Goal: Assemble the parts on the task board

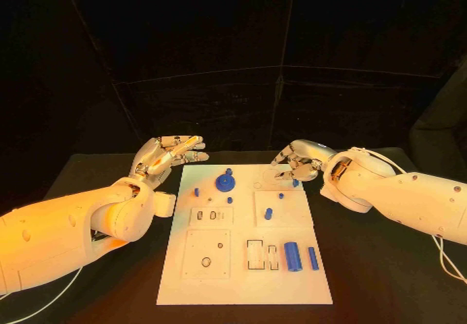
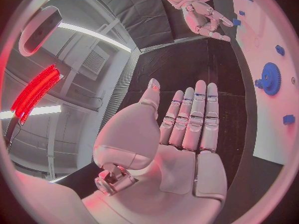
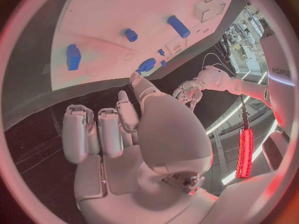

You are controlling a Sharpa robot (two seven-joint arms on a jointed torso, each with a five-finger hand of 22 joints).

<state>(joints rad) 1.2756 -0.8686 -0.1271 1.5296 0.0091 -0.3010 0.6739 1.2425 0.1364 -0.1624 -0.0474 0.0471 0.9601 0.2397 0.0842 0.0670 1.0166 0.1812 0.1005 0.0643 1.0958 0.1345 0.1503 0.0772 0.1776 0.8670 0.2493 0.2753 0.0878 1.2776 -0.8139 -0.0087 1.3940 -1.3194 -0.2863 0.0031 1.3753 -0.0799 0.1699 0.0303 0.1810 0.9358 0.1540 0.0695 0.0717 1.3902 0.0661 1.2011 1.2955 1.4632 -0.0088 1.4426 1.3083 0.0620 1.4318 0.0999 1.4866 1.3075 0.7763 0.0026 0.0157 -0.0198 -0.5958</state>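
- Two hands of mine hang over the far end of the task board [image 1: 243, 277], one at each far corner; neither touches a part.
- My left hand [image 1: 167, 156] is beside the board's far left corner, palm facing sideways, fingers straight, close side by side, thumb apart; it holds nothing.
- My right hand [image 1: 297, 162] is over the far right corner, fingers curled inward; I see nothing in them in the right wrist view, so it is closed on nothing.
- A blue gear [image 1: 226, 181] sits on the board's far part, between my two hands; a small blue peg [image 1: 196, 192] stands just left of it.
- A short blue pin [image 1: 268, 214] lies mid-board on the right square plate.
- A thick blue cylinder [image 1: 292, 256] and a thinner blue rod [image 1: 312, 258] lie side by side, apart, at the near right of the board; beside them, on the left, are rectangular slots [image 1: 261, 256].
- The board lies on the black table [image 1: 379, 283].
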